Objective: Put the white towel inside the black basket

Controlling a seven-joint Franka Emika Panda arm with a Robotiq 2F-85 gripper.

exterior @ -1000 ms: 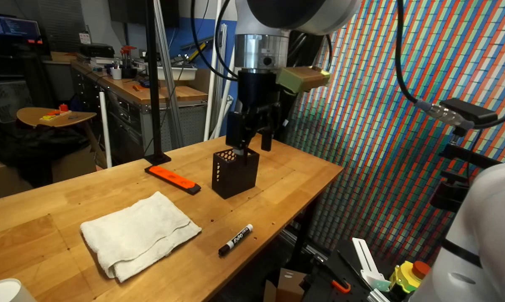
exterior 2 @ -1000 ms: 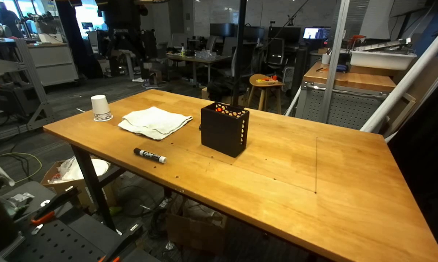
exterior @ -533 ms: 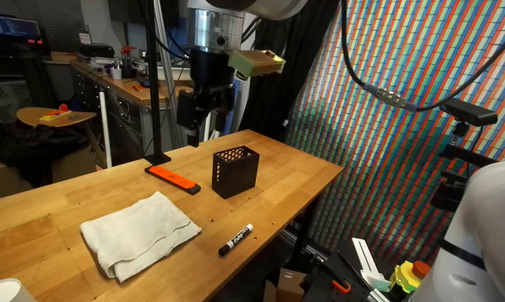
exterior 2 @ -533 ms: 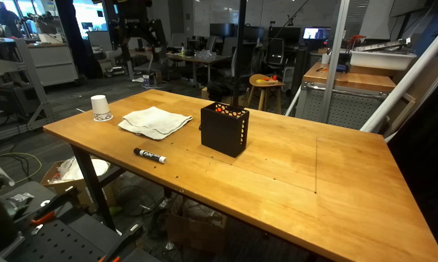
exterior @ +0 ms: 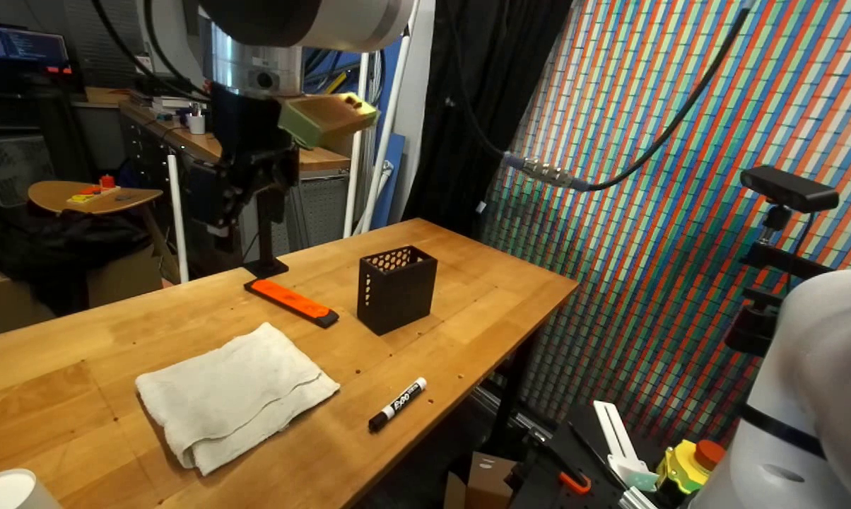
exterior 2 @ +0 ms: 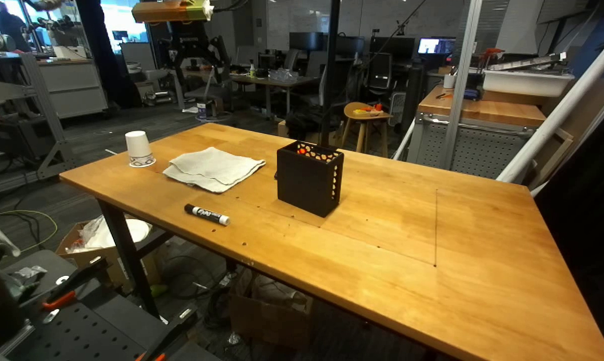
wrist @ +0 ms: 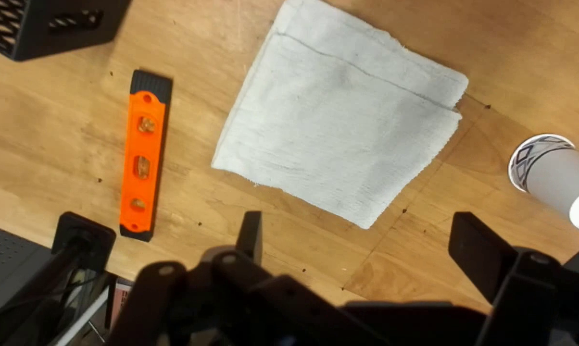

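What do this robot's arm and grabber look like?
The arm is pale and rounded, with a black band and silver collar. The gripper is black and jointed, with two blocky fingers. There's also a greenish-brown box and black cable.

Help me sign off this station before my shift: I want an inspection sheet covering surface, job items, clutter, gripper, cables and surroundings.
Surface: wooden table with small dark holes; spills, nothing seen.
Job's things: white towel folded on the table, outside the black basket, which stands upright, open-topped, apart from the towel.
Clutter: orange-and-black level, marker near a table edge, upside-down paper cup, black post.
Gripper: open, raised above the table, holding nothing.
Cables: black cable with a metal connector looping in front of the patterned wall.
Surroundings: stool beyond the table, cardboard box below it, red button on a yellow box.
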